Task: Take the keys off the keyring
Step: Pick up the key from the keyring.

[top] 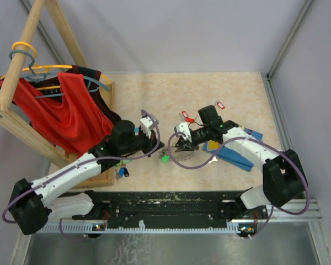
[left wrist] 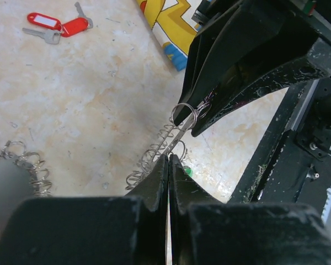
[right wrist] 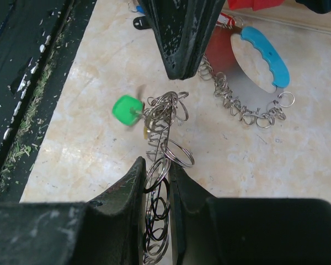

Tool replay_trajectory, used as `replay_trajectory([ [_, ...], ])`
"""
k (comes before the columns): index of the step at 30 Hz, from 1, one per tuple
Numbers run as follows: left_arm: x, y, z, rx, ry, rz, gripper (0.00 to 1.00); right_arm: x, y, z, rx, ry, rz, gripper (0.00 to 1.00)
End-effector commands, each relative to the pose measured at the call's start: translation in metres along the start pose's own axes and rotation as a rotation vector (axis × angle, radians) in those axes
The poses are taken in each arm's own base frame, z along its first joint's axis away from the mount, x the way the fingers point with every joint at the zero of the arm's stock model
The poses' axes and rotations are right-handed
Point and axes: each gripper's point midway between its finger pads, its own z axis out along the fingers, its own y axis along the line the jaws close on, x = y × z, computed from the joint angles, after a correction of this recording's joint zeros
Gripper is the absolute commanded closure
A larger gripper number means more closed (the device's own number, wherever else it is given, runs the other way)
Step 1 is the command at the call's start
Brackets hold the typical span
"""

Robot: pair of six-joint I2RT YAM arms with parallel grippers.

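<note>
The keyring [left wrist: 179,132] hangs over mid-worktop, a little nearer the near edge, held by the right gripper alone. The rest of its silver loops hang slack in the air. A green key [right wrist: 127,109] hangs from the bunched loops on the near side, between the two grippers. The left gripper [left wrist: 169,163] has its fingers pressed together on nothing, just clear of the loops. The right gripper [right wrist: 157,171] pinches a cluster of loops. Two red keys [left wrist: 55,25] lie off the ring, well apart from it, toward the far edge.
</note>
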Motion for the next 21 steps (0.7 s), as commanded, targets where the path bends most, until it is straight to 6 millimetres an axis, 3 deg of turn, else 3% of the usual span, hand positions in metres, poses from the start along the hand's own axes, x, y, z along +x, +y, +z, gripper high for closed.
replay_trajectory([
  [1,0.002,-0.009,0.009,0.068,-0.012,-0.074,1.00,-0.016,-0.007,0.002,0.013,-0.058,-0.039,1.00],
  [10,-0.001,-0.005,-0.001,0.066,-0.050,-0.017,1.00,-0.017,-0.013,0.000,0.035,-0.054,0.000,1.00],
  [14,-0.002,-0.020,-0.011,0.147,-0.146,0.005,0.87,-0.023,-0.017,-0.005,0.039,-0.078,0.035,1.00],
  [18,0.004,-0.039,-0.019,0.255,-0.204,-0.037,0.63,-0.031,-0.021,-0.011,0.043,-0.114,0.077,1.00],
  [21,0.008,-0.047,-0.022,0.301,-0.248,-0.085,0.57,-0.035,-0.023,-0.014,0.049,-0.132,0.110,1.00],
])
